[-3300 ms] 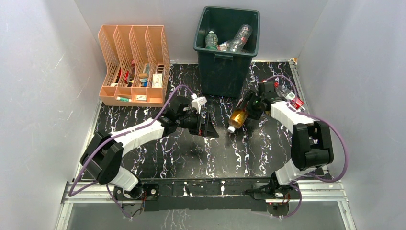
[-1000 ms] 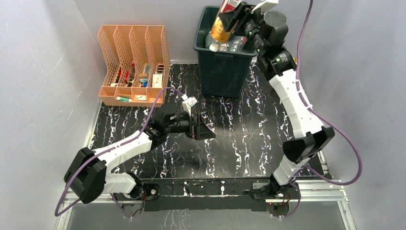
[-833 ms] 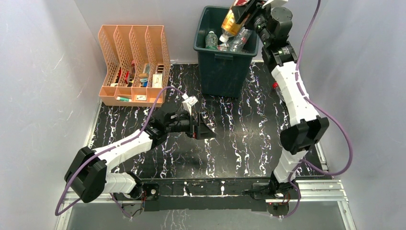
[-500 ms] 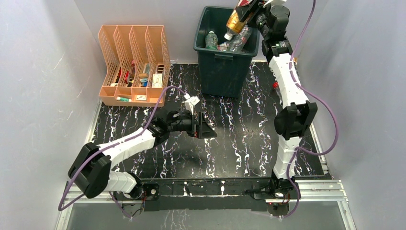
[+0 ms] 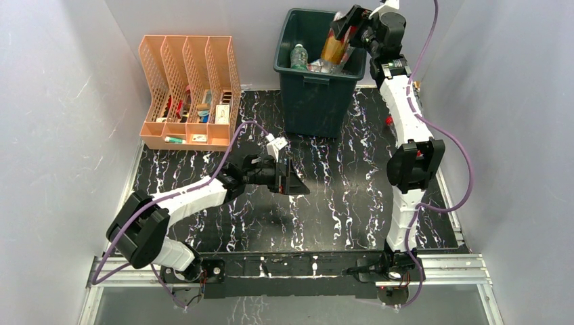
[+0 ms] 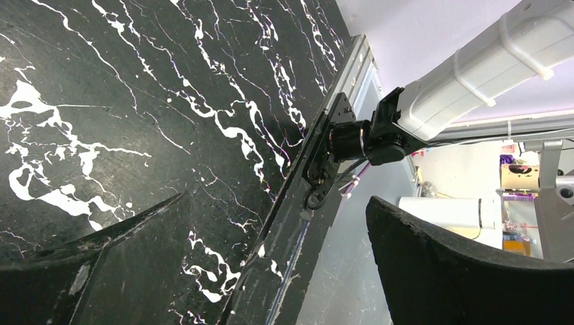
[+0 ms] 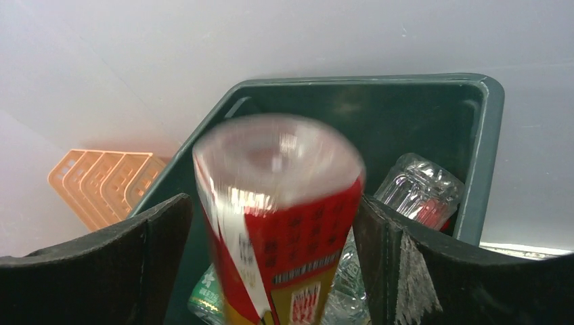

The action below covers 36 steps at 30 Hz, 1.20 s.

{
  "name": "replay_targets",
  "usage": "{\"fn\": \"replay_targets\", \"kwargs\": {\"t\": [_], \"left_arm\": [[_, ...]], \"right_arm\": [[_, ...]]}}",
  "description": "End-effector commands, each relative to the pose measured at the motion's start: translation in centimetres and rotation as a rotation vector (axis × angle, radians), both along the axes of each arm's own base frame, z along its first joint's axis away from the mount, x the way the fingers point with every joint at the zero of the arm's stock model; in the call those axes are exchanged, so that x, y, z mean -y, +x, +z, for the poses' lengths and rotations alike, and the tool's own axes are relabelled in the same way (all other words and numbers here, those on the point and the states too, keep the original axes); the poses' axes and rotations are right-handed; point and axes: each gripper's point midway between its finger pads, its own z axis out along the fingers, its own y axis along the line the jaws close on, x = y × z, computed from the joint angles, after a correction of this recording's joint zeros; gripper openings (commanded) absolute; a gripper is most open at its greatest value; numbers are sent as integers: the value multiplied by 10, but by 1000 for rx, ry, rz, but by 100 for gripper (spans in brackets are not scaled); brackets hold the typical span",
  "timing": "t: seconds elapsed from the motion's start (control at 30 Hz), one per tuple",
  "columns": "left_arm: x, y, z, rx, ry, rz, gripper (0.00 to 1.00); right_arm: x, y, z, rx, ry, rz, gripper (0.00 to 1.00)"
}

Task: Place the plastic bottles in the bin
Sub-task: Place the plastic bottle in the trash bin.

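The dark green bin (image 5: 315, 101) stands at the back of the table. My right gripper (image 5: 346, 28) hangs over its right side, jaws open. Between them a red-labelled bottle (image 7: 277, 217) with amber liquid is dropping, blurred, its base toward the camera and a gap beside its left side; from above this bottle (image 5: 334, 47) points down into the bin (image 7: 491, 135). A green-labelled bottle (image 5: 298, 55) and clear bottles (image 5: 346, 59) lie inside. My left gripper (image 5: 292, 183) is open and empty low over the table's middle.
A peach slotted organizer (image 5: 189, 91) with small items stands at the back left. A clear bottle with a red cap (image 5: 390, 122) lies near the table's right edge. The left wrist view shows black marbled tabletop (image 6: 135, 101) and the right arm's base (image 6: 352, 139).
The right gripper has opened and the red-labelled bottle has slipped down from its jaws toward the bin. The left arm has shifted slightly right.
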Motion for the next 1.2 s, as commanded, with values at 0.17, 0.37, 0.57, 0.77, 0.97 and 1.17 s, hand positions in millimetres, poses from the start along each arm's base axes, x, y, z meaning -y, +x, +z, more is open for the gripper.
{"fn": "replay_targets", "kwargs": {"t": [0.17, 0.37, 0.57, 0.77, 0.97, 1.17], "left_arm": [[6, 1, 25, 58, -54, -25, 98], [5, 1, 27, 60, -53, -23, 98], [4, 1, 32, 71, -50, -19, 98], [3, 0, 32, 71, -43, -20, 98], [-2, -4, 51, 112, -48, -31, 98], [-5, -8, 60, 121, -52, -34, 98]], "right_arm": [[-3, -19, 54, 136, -12, 33, 98], [-1, -37, 76, 168, -8, 38, 98], [11, -82, 109, 218, -21, 16, 98], [34, -140, 122, 207, -43, -53, 98], [66, -187, 100, 119, -82, -177, 98], [112, -207, 44, -57, -139, -400, 98]]}}
